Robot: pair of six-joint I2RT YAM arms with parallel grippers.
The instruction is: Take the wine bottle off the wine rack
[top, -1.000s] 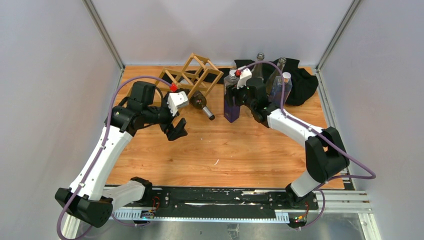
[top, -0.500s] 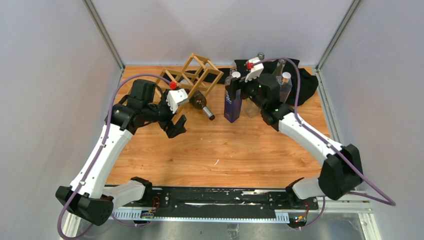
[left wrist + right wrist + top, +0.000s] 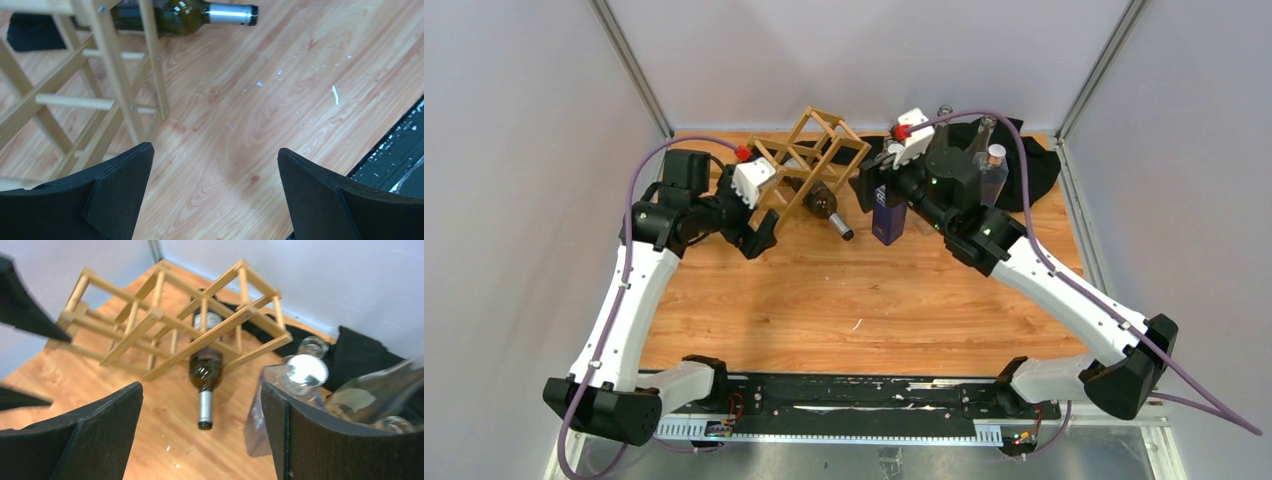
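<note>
- Wine bottle (image 3: pixel 206 371): its base end sits inside a low cell of the wine rack (image 3: pixel 809 160). The sticks cross in front of it, so the base itself can't be made out.
- In the left wrist view the bottle is cut off by the top edge. Only dark green shoulder, silver-capped neck and mouth show.
- The label is only partly visible through the lattice in the right wrist view and isn't readable.
- Bottle lies on its side. Its long axis runs from the rack's front face out over the tabletop (image 3: pixel 874 300), with the neck pointing away from the rack toward the arms' side and the base toward the back wall.
- The neck looks like it is down on the wood, but contact can't be confirmed.
- Left tool (image 3: pixel 215 195): fingers wide apart with nothing between them. It is well above the tabletop, just beside the rack's left end, with the rack's sticks close to its left finger. Whether they touch isn't clear.
- Right tool (image 3: pixel 200 405): fingers wide apart and gripping nothing. It is to the right of the rack, looking back at the rack's front and the bottle mouth.
- In the top view the right tool's fingers merge with the dark purple square bottle (image 3: pixel 887 215) right of the rack, so its outline is hard to separate there.
- Clear glass bottles (image 3: pixel 994 165) and a black cloth (image 3: pixel 1034 170) sit further right of the rack. They are blurred and partly cut off in the right wrist view.
</note>
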